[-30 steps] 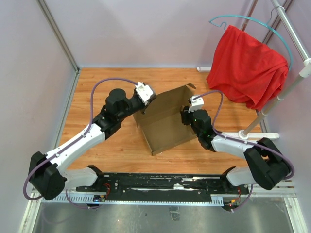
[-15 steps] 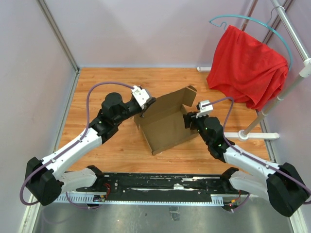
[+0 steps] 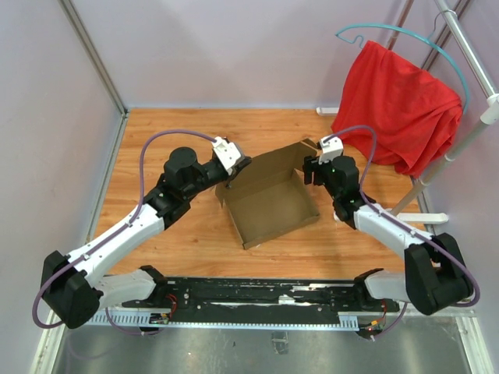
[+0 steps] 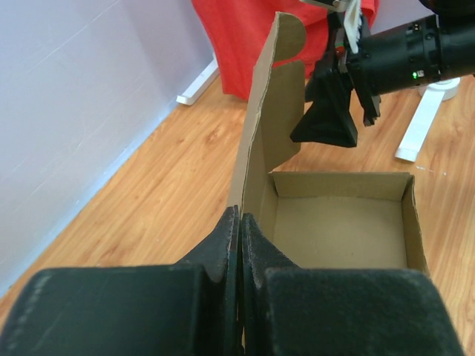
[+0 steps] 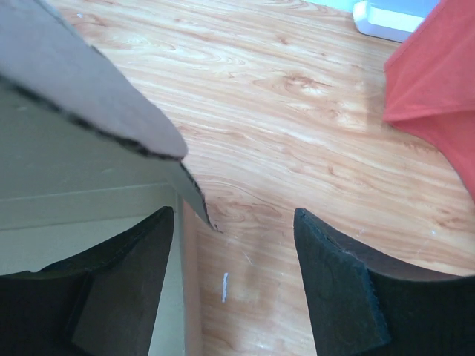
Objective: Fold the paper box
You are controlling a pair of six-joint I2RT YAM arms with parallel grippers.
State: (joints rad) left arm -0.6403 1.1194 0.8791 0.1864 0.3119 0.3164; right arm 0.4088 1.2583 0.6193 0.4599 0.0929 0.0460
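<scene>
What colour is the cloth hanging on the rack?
The cloth is plain red, clearest in the top external view.

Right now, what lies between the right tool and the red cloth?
Only bare wooden tabletop; the right wrist view shows it between the right tool and the red cloth.

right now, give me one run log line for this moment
task: fold paper box | left gripper: shut on box side wall | right gripper: open around flap edge | box: walls partly raised
</scene>
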